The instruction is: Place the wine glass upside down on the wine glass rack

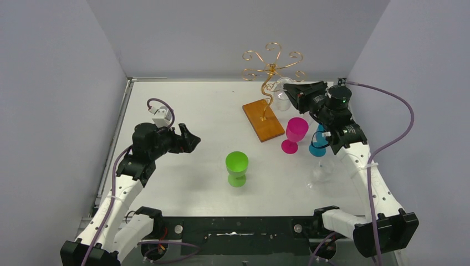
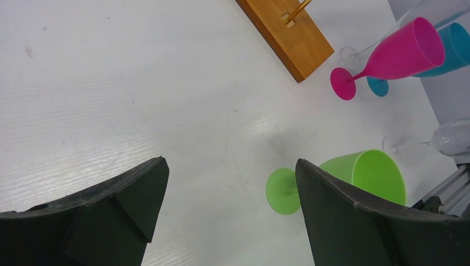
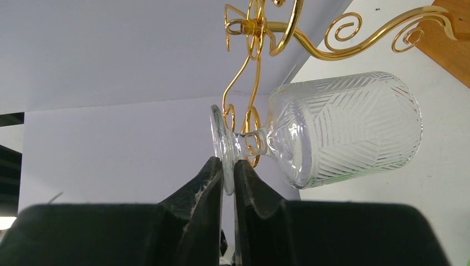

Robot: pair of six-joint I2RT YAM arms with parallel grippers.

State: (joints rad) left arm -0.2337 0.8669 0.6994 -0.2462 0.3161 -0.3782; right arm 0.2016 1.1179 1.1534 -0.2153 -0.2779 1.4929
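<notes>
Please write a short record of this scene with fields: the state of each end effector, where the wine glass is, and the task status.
left end effector: open, empty, near the green glass
right end effector: shut on the wine glass foot
wine glass: clear, lifted beside the wine glass rack arms
status: not released yet
standing nearby: pink glass, blue glass

Wine glass point(image 3: 346, 127): clear, glossy, pressed with a ribbed pattern. Wine glass rack point(image 3: 253, 25): polished gold-coloured metal wire; base point(image 2: 294, 47) smooth orange-brown wood. Table point(image 2: 138, 83): white, matt, faintly scuffed. Green goblet point(image 2: 371, 177) and pink goblet point(image 2: 407, 52): smooth, plastic-looking.
</notes>
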